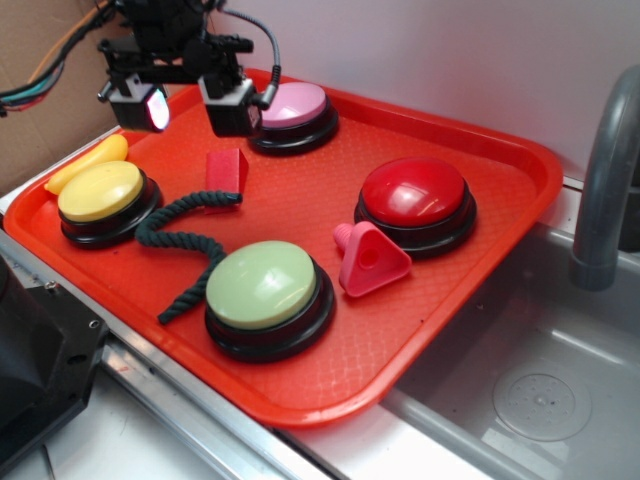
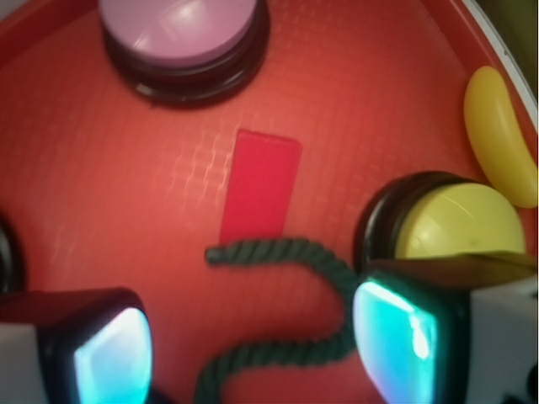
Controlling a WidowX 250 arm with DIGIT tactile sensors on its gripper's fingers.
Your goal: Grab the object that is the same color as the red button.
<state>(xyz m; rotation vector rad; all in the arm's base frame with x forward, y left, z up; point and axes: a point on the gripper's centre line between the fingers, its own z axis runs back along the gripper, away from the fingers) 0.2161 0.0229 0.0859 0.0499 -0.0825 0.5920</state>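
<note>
A small red wedge block (image 1: 227, 169) lies on the red tray (image 1: 470, 310) between the pink and yellow buttons; the wrist view shows the red wedge block (image 2: 260, 196) as a flat red strip touching the rope's end. The large red button (image 1: 416, 194) on its black base sits at the tray's right. My gripper (image 1: 187, 104) hangs open above the tray's back left, a little above and left of the wedge. In the wrist view my gripper (image 2: 253, 349) has nothing between its glowing pads, only the rope below.
A dark green rope (image 1: 185, 245) curls from the wedge toward the green button (image 1: 264, 290). A yellow button (image 1: 100, 195), a yellow banana-shaped piece (image 1: 85, 163), a pink button (image 1: 293, 108) and a pink triangular piece with a hole (image 1: 370, 258) share the tray. A sink basin (image 1: 540, 400) and faucet (image 1: 605, 170) lie to the right.
</note>
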